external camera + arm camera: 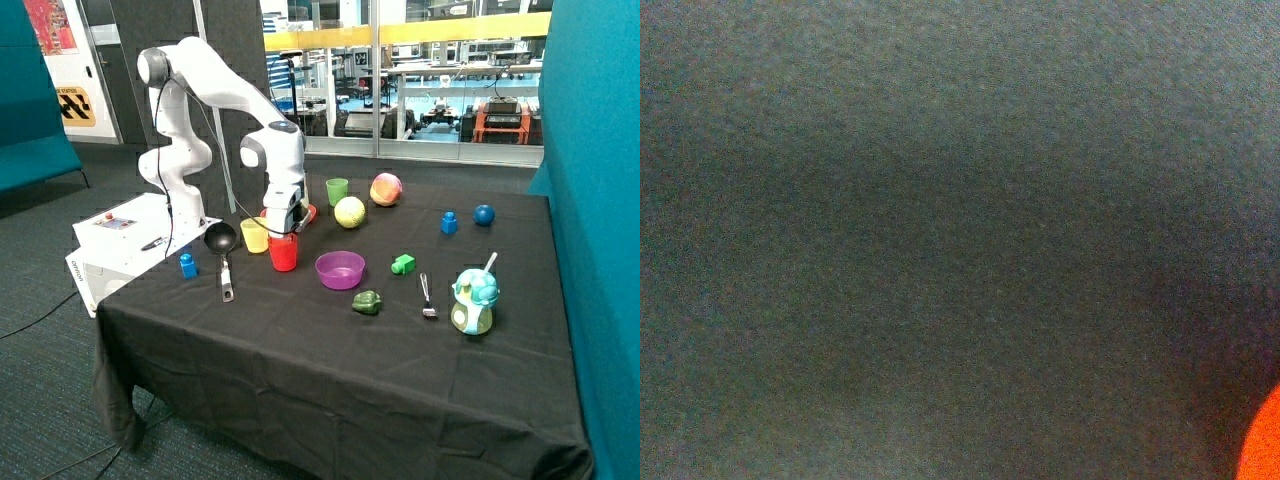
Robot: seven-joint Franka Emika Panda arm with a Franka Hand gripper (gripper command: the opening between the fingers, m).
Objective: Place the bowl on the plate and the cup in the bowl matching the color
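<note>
The red cup [283, 252] stands upright on the black cloth, next to the yellow cup [254, 235]. My gripper [284, 226] hangs straight down right over the red cup's rim; I cannot tell whether it touches the cup. Just behind the gripper a red rim [308, 212] shows; the arm hides most of it, so I cannot tell plate from bowl there. The wrist view shows only black cloth and a red-orange edge [1265, 440] in one corner.
A purple bowl [340, 269] sits beside the red cup. A black ladle [222, 250] and a blue block [188, 265] lie near the yellow cup. A green cup [337, 190], three balls [350, 212], small toys, a fork [427, 296] and a sippy cup [474, 301] are spread over the table.
</note>
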